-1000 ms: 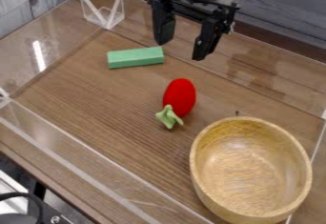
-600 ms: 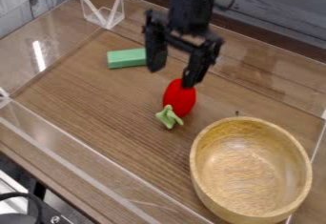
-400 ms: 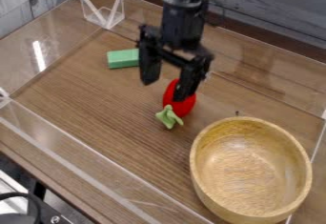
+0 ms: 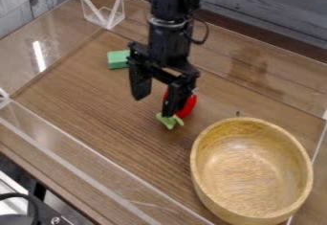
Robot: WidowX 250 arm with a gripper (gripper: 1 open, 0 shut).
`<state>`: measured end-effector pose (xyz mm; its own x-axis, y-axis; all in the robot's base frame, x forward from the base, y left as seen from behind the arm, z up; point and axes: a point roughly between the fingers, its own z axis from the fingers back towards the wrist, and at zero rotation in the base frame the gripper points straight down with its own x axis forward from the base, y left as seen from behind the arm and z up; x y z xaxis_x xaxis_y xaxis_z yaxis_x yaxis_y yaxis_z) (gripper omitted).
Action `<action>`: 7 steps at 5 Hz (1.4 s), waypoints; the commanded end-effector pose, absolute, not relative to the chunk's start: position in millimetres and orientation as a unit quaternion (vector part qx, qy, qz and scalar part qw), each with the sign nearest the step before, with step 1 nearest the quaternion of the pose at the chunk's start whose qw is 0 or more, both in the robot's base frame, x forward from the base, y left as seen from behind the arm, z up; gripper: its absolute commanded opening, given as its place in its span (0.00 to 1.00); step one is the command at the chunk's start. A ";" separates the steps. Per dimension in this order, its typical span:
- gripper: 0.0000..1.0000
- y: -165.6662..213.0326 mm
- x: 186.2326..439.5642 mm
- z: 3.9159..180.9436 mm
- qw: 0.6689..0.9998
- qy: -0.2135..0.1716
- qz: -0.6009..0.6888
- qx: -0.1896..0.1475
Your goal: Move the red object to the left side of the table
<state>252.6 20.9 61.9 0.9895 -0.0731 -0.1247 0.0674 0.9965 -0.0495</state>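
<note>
Your claw (image 4: 156, 99) pointed straight down, and its two black fingers (image 4: 137, 86) stood wide apart, released, with nothing held between them. The tips were low, close to the bench (image 4: 90, 114). One finger came down on the left, over bare wood. The other finger came down right in front of the red object (image 4: 188, 102), so it hid part of it. You could not tell from this view if that finger touched the red object or only stood just beside it.

The red object lay on the bench near the middle, a little to the right of the claw. Only its right side showed, round and matte. Its pale green leafy stem (image 4: 166, 122) poked out below the finger, toward the front edge.

Behind the claw lay a green block (image 4: 118, 59), flat on the wood, partly hidden by the black arm (image 4: 169, 18). It was near the claw but apart from the red object.

A round wooden bowl (image 4: 253, 169) sat at the front right, well apart from the claw and near the red object. It had nothing in it.

Low clear walls (image 4: 52, 138) ran around the bench. A small clear stand (image 4: 102, 11) sat at the far left corner.
</note>
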 end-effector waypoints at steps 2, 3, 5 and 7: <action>1.00 17.7 266.4 75.6 1.000 0.012 -0.016 -0.021; 1.00 15.7 268.8 73.3 1.000 0.009 -0.010 -0.022; 1.00 14.7 272.4 68.0 1.000 0.007 -0.002 -0.022; 1.00 14.2 275.7 64.2 1.000 0.003 0.006 -0.023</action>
